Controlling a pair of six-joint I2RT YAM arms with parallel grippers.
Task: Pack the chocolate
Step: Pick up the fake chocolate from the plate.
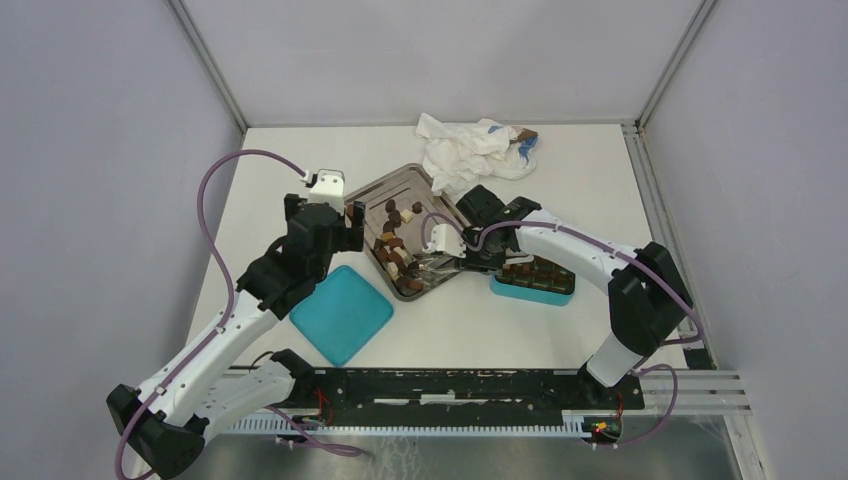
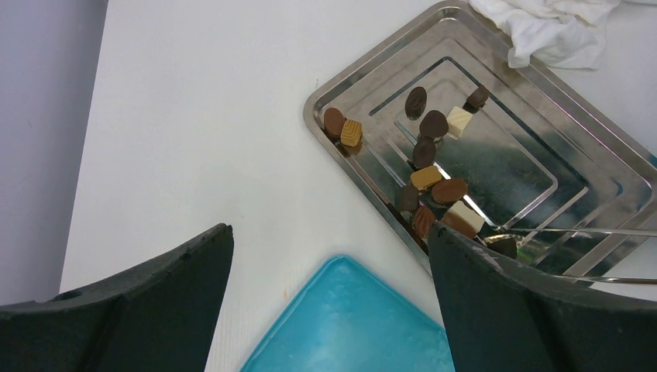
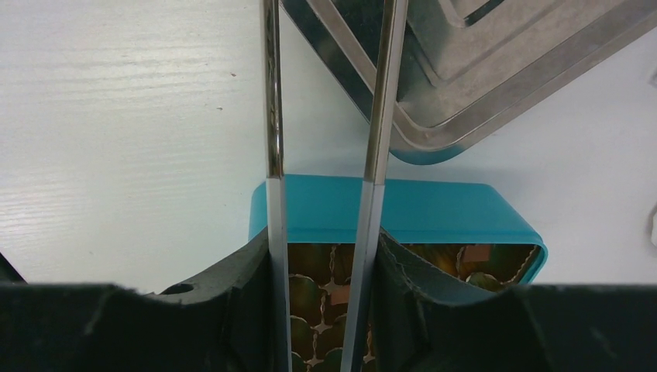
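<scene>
Several small pieces of chocolate, dark brown, light brown and cream, lie along the left side of the steel tray; the left wrist view shows the same chocolate in the tray. My right gripper is shut on metal tongs, whose two arms run out between my fingers over the teal box toward the tray. The tongs' ends reach the chocolate at the tray's near corner. My left gripper hangs open and empty beside the tray, seen from above.
A flat teal lid lies on the table under my left gripper. The teal box, with its brown moulded insert, stands right of the tray. A crumpled white cloth lies against the tray's far corner.
</scene>
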